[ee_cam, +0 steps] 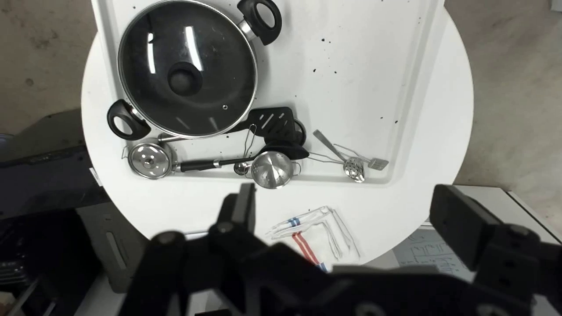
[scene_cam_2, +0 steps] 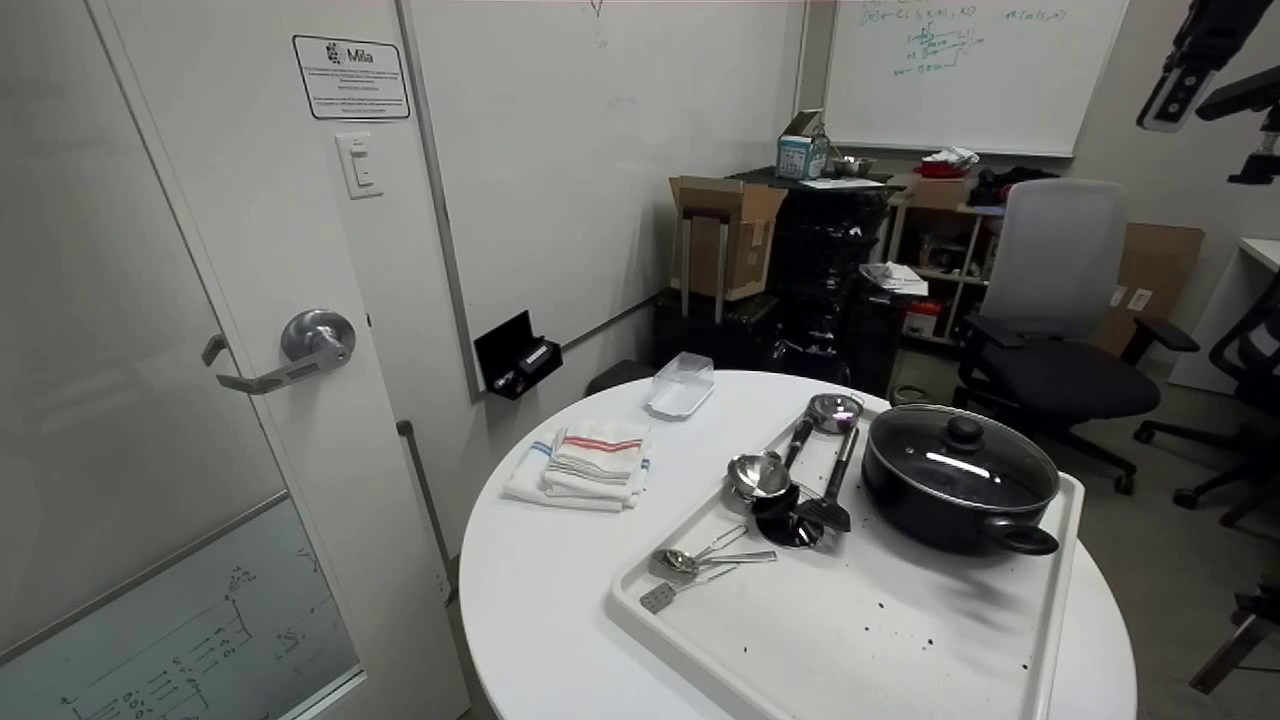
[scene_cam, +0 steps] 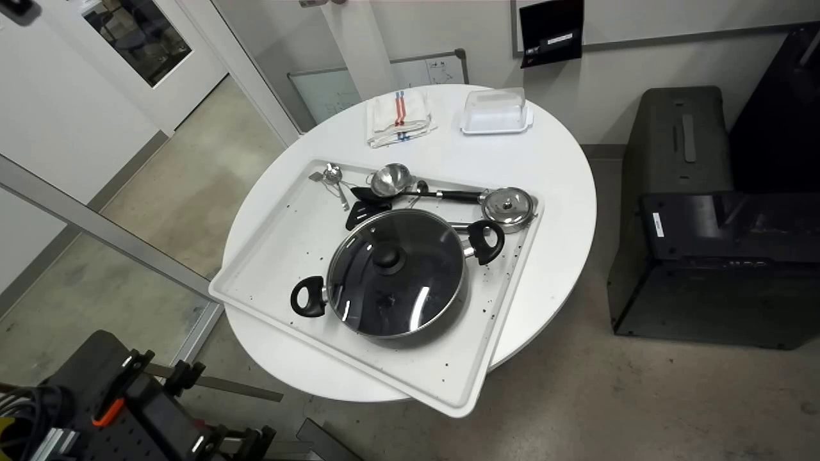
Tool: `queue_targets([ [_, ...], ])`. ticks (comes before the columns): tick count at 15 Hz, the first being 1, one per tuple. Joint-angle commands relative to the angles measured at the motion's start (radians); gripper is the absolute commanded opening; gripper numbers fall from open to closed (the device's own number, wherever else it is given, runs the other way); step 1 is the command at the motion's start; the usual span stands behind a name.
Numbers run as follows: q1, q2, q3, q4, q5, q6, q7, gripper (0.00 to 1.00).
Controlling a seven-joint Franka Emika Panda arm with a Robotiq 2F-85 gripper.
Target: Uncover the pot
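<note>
The wide black pot stands upright on a white tray, with a loop handle on each side. It also shows in an exterior view and in the wrist view. A round glass lid with a black centre knob sits on the pot and covers it. The lid also shows in an exterior view and in the wrist view. My gripper is open and empty, high above the table. Its fingers also show at the top right edge of an exterior view, apart from the pot.
The tray lies on a round white table. Beside the pot lie a black slotted spatula, a small metal strainer, a small lidded metal pot and small utensils. Folded towels and a clear-covered dish stand beyond the tray.
</note>
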Motion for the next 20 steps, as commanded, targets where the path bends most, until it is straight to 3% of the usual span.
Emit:
queue_targets([
  [1, -0.023, 0.083, 0.001, 0.020, -0.041, 0.017, 0.013, 1.00],
  [9, -0.086, 0.311, -0.038, 0.067, -0.102, 0.062, 0.008, 1.00],
  [20, -0.148, 0.647, -0.104, 0.242, -0.085, 0.100, -0.010, 1.00],
])
